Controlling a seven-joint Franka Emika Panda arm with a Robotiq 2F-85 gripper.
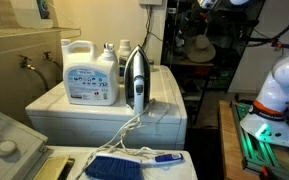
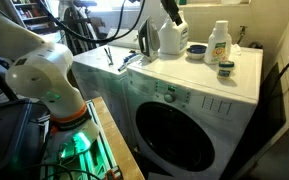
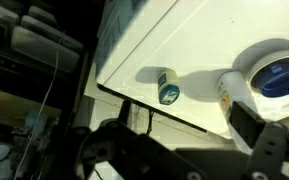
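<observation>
My gripper (image 3: 179,140) hangs high above the top of a white washing machine (image 2: 189,85) and holds nothing. Its dark fingers stand wide apart at the bottom of the wrist view. In an exterior view the gripper (image 2: 171,12) is above a white detergent jug (image 2: 172,38). Below it the wrist view shows a small blue-labelled jar (image 3: 166,87), a white bottle (image 3: 234,92) and a round blue and white bowl (image 3: 281,80). An upright iron (image 1: 135,80) stands next to the jug (image 1: 90,72).
In an exterior view the bottle (image 2: 218,42), the small jar (image 2: 225,68) and a blue-topped dish (image 2: 196,48) stand on the washer top. The iron's cord (image 1: 124,130) hangs over the front edge. A blue brush (image 1: 119,165) lies on a lower surface. The robot base (image 2: 49,85) stands beside the washer.
</observation>
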